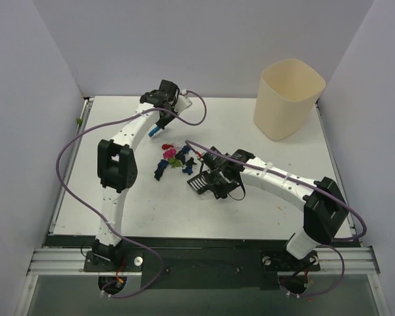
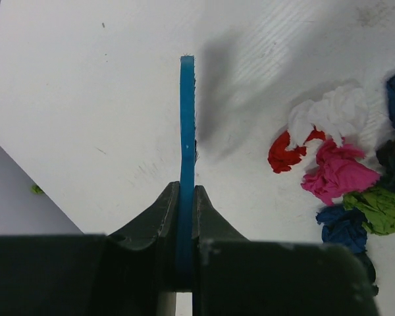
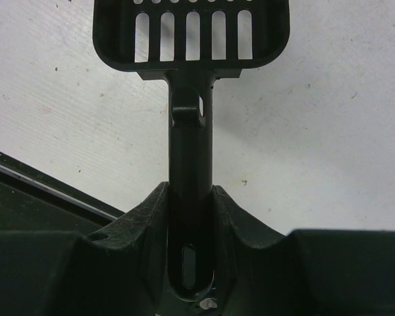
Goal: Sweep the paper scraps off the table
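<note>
Paper scraps lie bunched in one small heap near the middle of the white desk. In the left wrist view the red, white, pink, green and dark blue bits press close against one another. From above, a few dark bits sit at the near edge of the heap.

The left claw is closed on the blue hand brush, its two fingers pinching the thin blue back from either side. The brush is seen edge-on, with dark bristles showing along its right side. It stands just beside the heap on the far left and is clearly apart from the nearest red and white bits. Whether its tip touches the desk cannot be told.

The right claw is clamped around the handle of the black slotted scoop. From above, the scoop's pan sits low over the desk, near the heap on its near right side.

A cream waste bin stands upright at the far right corner, well apart from the scraps. A green speck sits by the far left rail, too small to identify.
</note>
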